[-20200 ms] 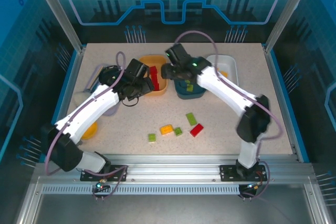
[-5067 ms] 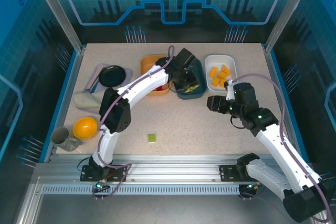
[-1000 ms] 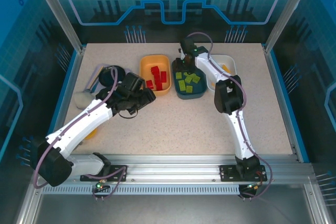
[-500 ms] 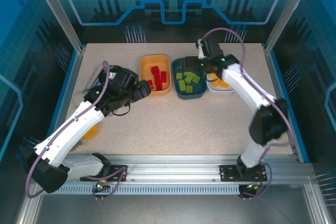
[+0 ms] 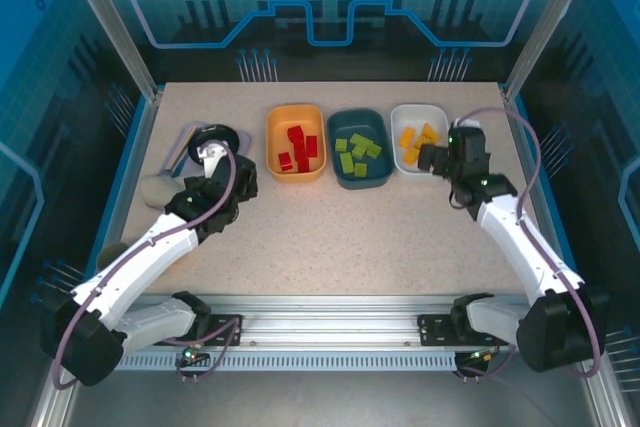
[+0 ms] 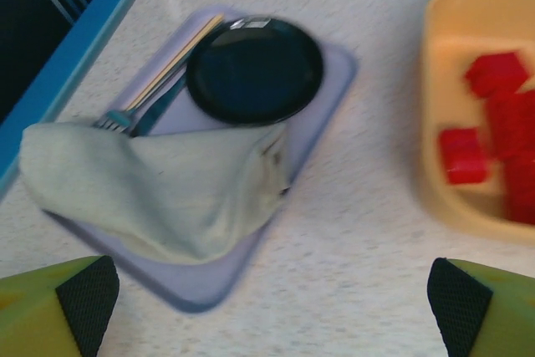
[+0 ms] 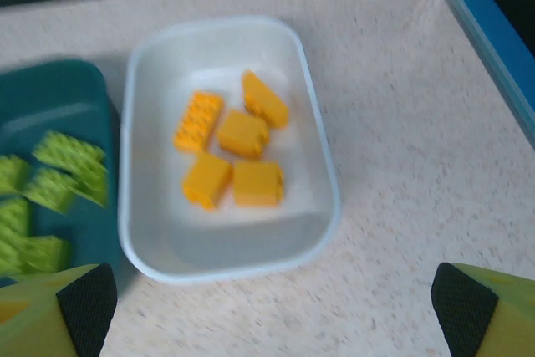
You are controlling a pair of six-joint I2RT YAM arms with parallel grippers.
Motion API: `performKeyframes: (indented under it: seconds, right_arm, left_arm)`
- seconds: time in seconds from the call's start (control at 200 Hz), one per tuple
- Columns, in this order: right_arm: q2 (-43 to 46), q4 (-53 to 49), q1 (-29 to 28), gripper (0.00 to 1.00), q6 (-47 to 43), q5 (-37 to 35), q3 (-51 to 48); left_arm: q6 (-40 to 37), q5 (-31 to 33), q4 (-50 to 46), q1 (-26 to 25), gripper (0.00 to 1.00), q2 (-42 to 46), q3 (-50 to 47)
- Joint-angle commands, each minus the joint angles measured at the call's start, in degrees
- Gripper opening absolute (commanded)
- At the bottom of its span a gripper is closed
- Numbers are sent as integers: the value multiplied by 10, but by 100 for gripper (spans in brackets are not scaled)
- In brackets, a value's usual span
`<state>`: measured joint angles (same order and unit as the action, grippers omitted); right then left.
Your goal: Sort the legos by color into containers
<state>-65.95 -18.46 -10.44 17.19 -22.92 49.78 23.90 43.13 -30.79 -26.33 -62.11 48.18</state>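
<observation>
From above, three tubs stood in a row at the far side of the counter. The orange tub held the red legos, the teal tub the green legos, and the white tub the yellow-orange legos. The right jaws hung just beside the white tub.

The left wrist camera showed the left jaws spread wide and empty, their pads at the lower corners. They were above a lavender tray with a black plate, a fork and a cloth. The orange tub lay to the right.

The right wrist camera showed the right jaws wide open and empty. Five yellow-orange bricks lay in the white tub, with green ones in the teal tub alongside.
</observation>
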Motion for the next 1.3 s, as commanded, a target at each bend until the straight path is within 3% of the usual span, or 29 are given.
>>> performKeyframes:
  seconds: [0.0, 0.15, 0.505, 0.64, 0.715, 0.87, 1.015, 1.125, 1.17, 1.295]
  right_arm:
    - [-5, 130, -1, 100, -84, -25, -67]
    - [-52, 182, -1, 100, -75, -3, -111]
    - [-192, 334, 11, 100, -160, 53, -105]
    - [-212, 401, 56, 100, -160, 113, -119]
    - [-216, 422, 69, 100, -149, 128, -132]
    - [-193, 505, 70, 100, -169, 174, -190]
    - [-198, 695, 70, 100, -173, 182, -293]
    - [-189, 696, 71, 100, -168, 174, -301]
    - [-193, 688, 70, 100, -167, 172, -295]
    - [-200, 631, 67, 100, -160, 147, -259]
  left_arm:
    - [-95, -13, 102, 51, 99, -1, -59]
    - [-122, -93, 210, 105, 99, -26, -132]
    - [-121, -227, 437, 230, 99, -193, -129]
    - [-138, -295, 453, 265, 99, -238, -100]
    - [-180, -324, 511, 271, 99, -240, -116]
    - [-189, -377, 599, 291, 99, -228, -165]
    - [-192, -337, 720, 275, 99, -199, -246]
    - [-203, -314, 806, 263, 99, -247, -267]
    - [-206, -307, 767, 254, 99, -241, -256]
    - [-210, -301, 776, 251, 99, -244, -256]
